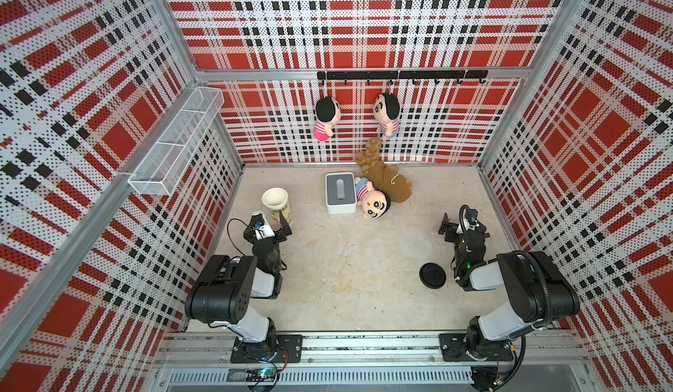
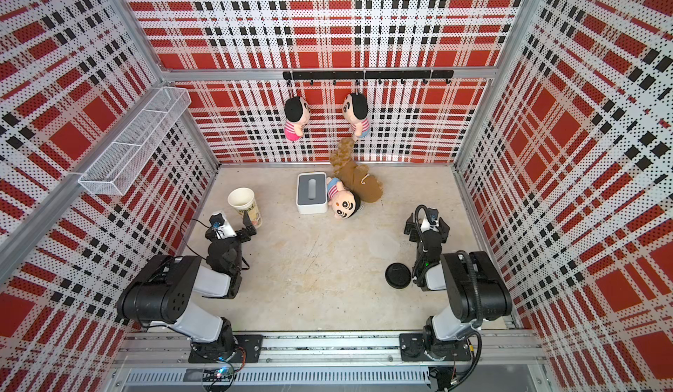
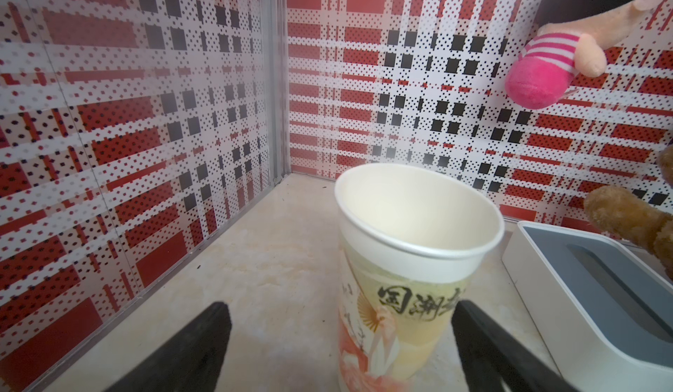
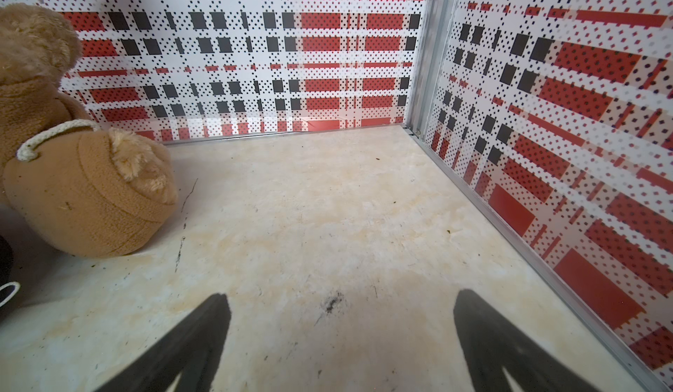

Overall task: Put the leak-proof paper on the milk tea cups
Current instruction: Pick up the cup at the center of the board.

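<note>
Left hand (image 3: pixel 340 310) stands released, just short of the upright, uncovered cup (image 3: pixel 418 226); my right hand (image 4: pixel 342 299) hangs released over bare counter (image 4: pixel 327 208). I cannot pick out the leak-proof paper. Risk: my finger (image 3: pixel 484 335), close beside the tall cup, could nudge and topple it. Counter pale, stained; walls (image 4: pixel 291 44) red plaid.

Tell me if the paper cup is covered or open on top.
Open. The cup stands upright, its white inside showing in the left wrist view and both top views; nothing covers it.
</note>
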